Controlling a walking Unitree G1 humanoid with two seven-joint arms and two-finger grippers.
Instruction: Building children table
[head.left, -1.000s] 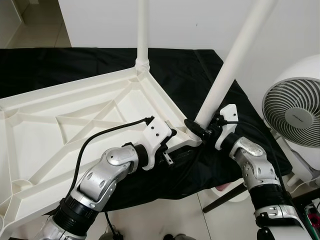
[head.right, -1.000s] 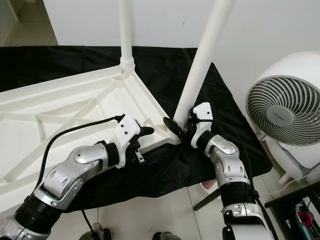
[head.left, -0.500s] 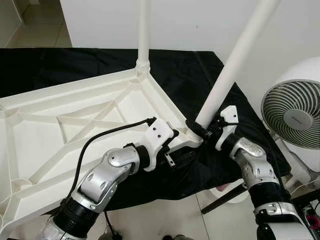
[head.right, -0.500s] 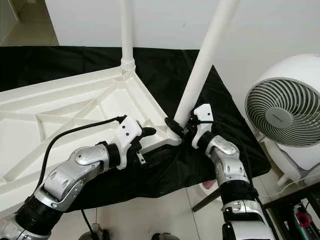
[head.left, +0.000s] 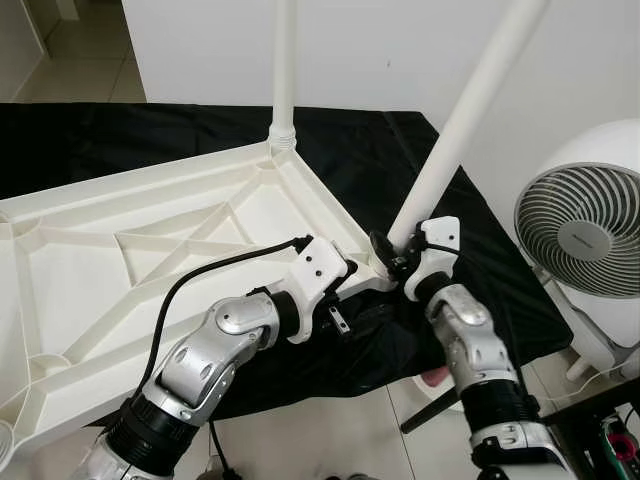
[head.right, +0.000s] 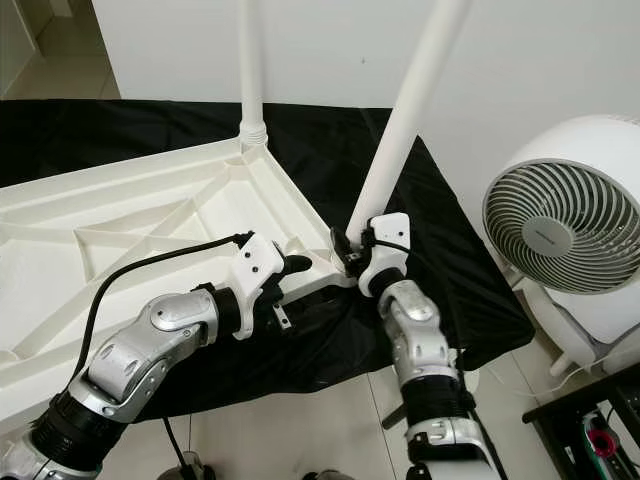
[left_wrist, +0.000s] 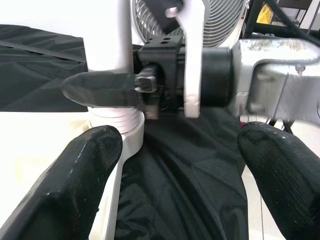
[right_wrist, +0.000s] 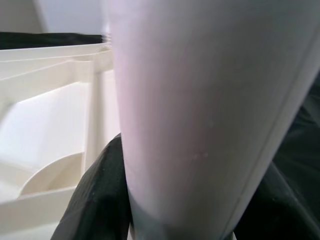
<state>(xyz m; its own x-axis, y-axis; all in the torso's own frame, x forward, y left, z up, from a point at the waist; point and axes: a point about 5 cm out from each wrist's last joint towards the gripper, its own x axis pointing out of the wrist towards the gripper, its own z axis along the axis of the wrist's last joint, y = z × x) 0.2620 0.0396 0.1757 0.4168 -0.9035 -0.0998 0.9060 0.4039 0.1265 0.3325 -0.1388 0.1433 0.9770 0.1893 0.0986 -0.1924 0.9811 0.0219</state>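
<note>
The white table top (head.left: 150, 215) lies upside down on a black cloth (head.left: 470, 250). One white leg (head.left: 283, 70) stands upright in its far corner. A second white leg (head.left: 460, 120) leans to the right from the near right corner socket (left_wrist: 117, 127). My right gripper (head.left: 392, 258) is shut on this leg's base, its black fingers (right_wrist: 95, 200) pressed on both sides. My left gripper (left_wrist: 180, 170) is open just beside that corner, one finger (left_wrist: 85, 170) against the table's edge, and holds nothing.
A white round fan (head.left: 580, 225) stands on the floor close to my right arm. The cloth-covered surface ends just below the table's near corner, with tiled floor (head.left: 330, 440) beneath. A white wall rises behind.
My right forearm has swung left, closer under the leaning leg, still holding its base. The left arm has stayed at the corner.
</note>
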